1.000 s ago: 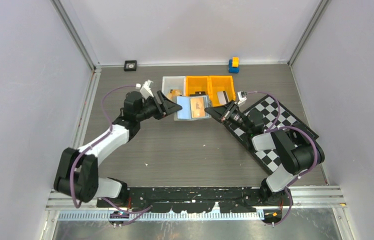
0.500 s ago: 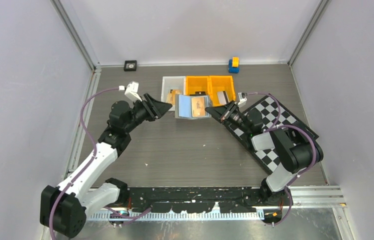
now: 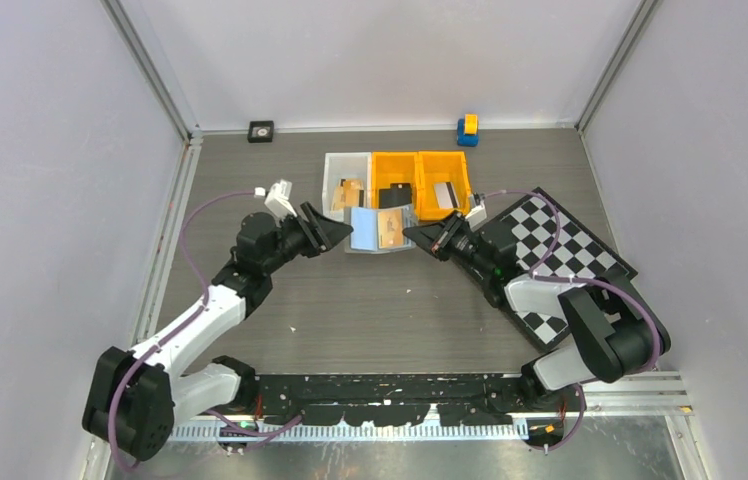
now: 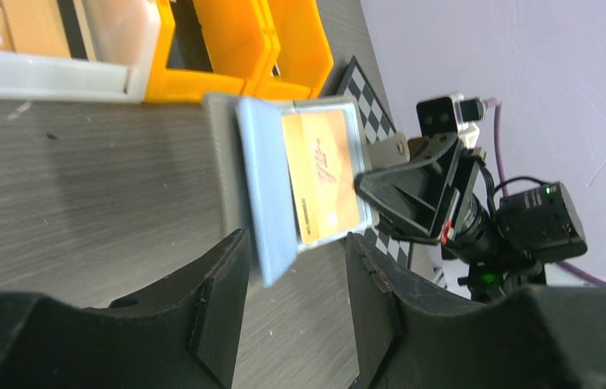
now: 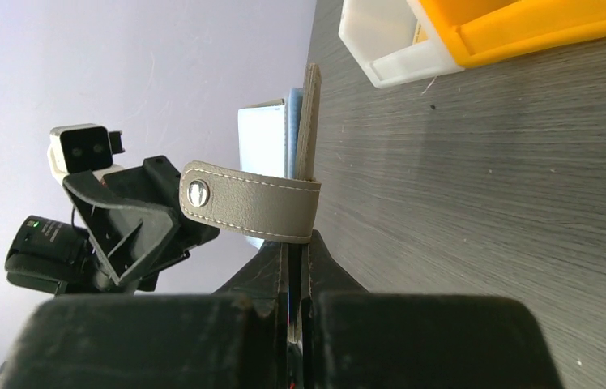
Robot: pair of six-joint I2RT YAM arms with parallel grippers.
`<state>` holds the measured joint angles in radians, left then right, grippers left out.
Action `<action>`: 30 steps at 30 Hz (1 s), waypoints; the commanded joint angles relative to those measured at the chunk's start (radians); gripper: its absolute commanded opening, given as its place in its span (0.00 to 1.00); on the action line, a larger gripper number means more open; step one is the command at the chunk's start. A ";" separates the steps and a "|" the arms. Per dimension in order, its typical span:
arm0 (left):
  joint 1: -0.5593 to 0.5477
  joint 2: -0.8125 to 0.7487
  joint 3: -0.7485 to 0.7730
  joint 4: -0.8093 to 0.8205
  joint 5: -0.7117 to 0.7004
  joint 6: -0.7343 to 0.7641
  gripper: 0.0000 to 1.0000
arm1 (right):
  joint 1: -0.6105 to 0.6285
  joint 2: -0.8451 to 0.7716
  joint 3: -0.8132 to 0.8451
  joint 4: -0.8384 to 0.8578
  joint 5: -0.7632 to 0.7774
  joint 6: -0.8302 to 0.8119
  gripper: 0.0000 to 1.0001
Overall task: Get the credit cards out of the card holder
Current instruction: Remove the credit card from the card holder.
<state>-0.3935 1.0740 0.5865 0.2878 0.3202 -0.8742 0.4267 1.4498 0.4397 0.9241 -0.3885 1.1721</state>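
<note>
A small black square point(image 3: 261, 130) sits by the table's far left corner. The left tool point(image 3: 335, 232) point(image 4: 296, 271) reaches in from the left with its fingers apart, and the tip of the card holder's blue inner flap lies between them with a gap on each side. The white bin point(image 3: 334, 176) behind it holds a tan card point(image 3: 351, 190). The card holder point(image 3: 362, 228) point(image 4: 267, 186) point(image 5: 308, 121) lies open just in front of the bins, near the middle of the far edge, with an orange card point(image 3: 390, 228) point(image 4: 320, 178) in its pocket; whether it rests on the table I cannot tell. Two orange bins point(image 3: 420, 165) hold a black card point(image 3: 395, 193) and a silvery card point(image 3: 444, 192). The right tool point(image 3: 412, 236) point(image 5: 296, 243) is clamped on the card holder's right edge, below its snap strap point(image 5: 251, 207). A checkered board point(image 3: 560, 250) lies towards the right edge, and a blue and yellow block point(image 3: 467, 129) stands at the far edge.
</note>
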 commanded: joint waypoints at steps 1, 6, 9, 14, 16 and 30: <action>-0.049 -0.020 -0.018 0.092 -0.045 -0.005 0.48 | 0.004 0.012 0.013 0.045 0.022 -0.054 0.01; -0.051 0.023 -0.003 0.095 -0.021 0.003 0.48 | 0.004 0.065 0.041 0.082 -0.035 -0.068 0.00; -0.053 0.055 -0.025 0.154 -0.013 -0.015 0.48 | 0.004 0.064 0.040 0.081 -0.040 -0.089 0.00; -0.060 0.101 -0.016 0.218 0.046 -0.017 0.42 | 0.004 0.040 0.031 0.062 -0.032 -0.116 0.01; -0.067 0.122 -0.007 0.242 0.073 -0.013 0.39 | 0.004 0.026 0.030 0.048 -0.027 -0.128 0.01; -0.169 0.312 0.072 0.271 0.113 0.038 0.18 | 0.004 -0.045 0.016 0.002 -0.002 -0.161 0.01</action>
<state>-0.5552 1.3678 0.5953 0.4896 0.4034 -0.8616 0.4282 1.4403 0.4412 0.8879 -0.4015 1.0325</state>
